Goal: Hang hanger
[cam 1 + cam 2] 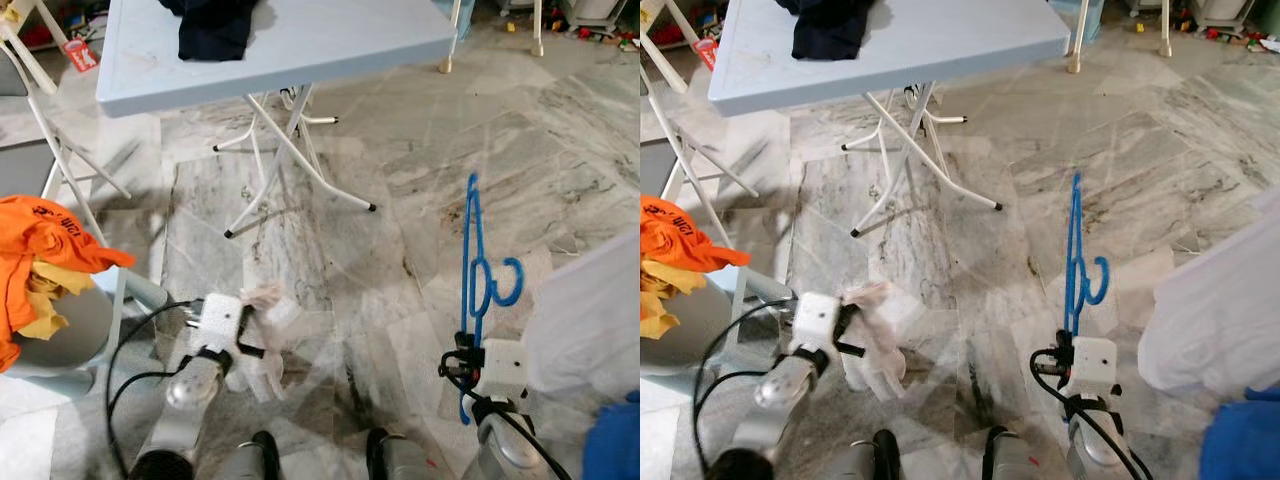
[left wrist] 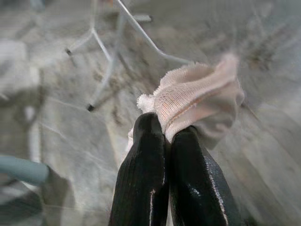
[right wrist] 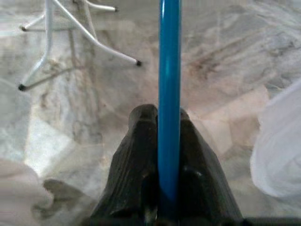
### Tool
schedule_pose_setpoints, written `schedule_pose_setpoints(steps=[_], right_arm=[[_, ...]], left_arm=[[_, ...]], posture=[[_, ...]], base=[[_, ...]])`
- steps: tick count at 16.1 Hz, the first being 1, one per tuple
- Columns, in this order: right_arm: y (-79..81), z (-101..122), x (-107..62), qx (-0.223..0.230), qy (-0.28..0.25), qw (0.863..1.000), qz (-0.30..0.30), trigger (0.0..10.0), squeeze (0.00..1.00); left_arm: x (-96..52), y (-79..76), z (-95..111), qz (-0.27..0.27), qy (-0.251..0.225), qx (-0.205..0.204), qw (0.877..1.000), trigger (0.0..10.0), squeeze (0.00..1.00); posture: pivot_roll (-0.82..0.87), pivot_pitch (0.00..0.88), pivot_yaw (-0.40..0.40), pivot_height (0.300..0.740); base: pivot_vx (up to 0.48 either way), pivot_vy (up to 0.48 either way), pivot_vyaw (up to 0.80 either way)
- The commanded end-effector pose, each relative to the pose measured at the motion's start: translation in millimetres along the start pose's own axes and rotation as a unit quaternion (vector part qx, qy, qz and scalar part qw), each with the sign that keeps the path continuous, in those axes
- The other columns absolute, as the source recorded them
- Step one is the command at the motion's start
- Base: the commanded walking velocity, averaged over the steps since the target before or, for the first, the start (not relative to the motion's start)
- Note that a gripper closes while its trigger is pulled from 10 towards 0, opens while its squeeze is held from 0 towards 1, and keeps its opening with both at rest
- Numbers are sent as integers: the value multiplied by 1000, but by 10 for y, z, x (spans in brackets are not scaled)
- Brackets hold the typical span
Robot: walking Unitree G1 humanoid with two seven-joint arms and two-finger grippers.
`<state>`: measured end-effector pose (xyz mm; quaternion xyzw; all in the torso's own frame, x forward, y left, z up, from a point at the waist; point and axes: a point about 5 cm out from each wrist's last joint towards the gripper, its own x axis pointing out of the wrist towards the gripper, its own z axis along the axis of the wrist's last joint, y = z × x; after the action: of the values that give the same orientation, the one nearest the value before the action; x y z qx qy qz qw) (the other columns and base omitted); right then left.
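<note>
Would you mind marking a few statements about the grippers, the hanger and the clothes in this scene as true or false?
1. The right gripper is shut on the blue hanger. True.
2. The left gripper is open and holds nothing. False: it is shut on a pale pink cloth.
3. A dark garment lies on the light blue table. True.
4. The orange garment lies on the floor under the table. False: it is heaped on a seat at the robot's left.
5. The hanger already carries a garment. False: it is bare.
</note>
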<state>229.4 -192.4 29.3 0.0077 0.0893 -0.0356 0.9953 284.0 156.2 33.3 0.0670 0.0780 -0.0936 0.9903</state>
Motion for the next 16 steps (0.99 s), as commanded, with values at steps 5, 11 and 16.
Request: schedule_pose_setpoints(steps=[5,11,16], right_arm=[[181,282,-78,-26,-36,997,56,10000,0],[293,552,-186,24,-57,993,104,10000,0],[319,627,-158,16,-62,992,106,10000,0]], left_arm=[[61,54,555,14,-101,13,995,10000,0],[-64,179,419,52,-66,30,996,10000,0],[-66,203,471,61,-71,33,995,10000,0]], posture=[[-123,205,76,740],[-121,201,82,740],[-110,198,83,740]], base=[[0,0,0],[0,0,0],[0,0,640]])
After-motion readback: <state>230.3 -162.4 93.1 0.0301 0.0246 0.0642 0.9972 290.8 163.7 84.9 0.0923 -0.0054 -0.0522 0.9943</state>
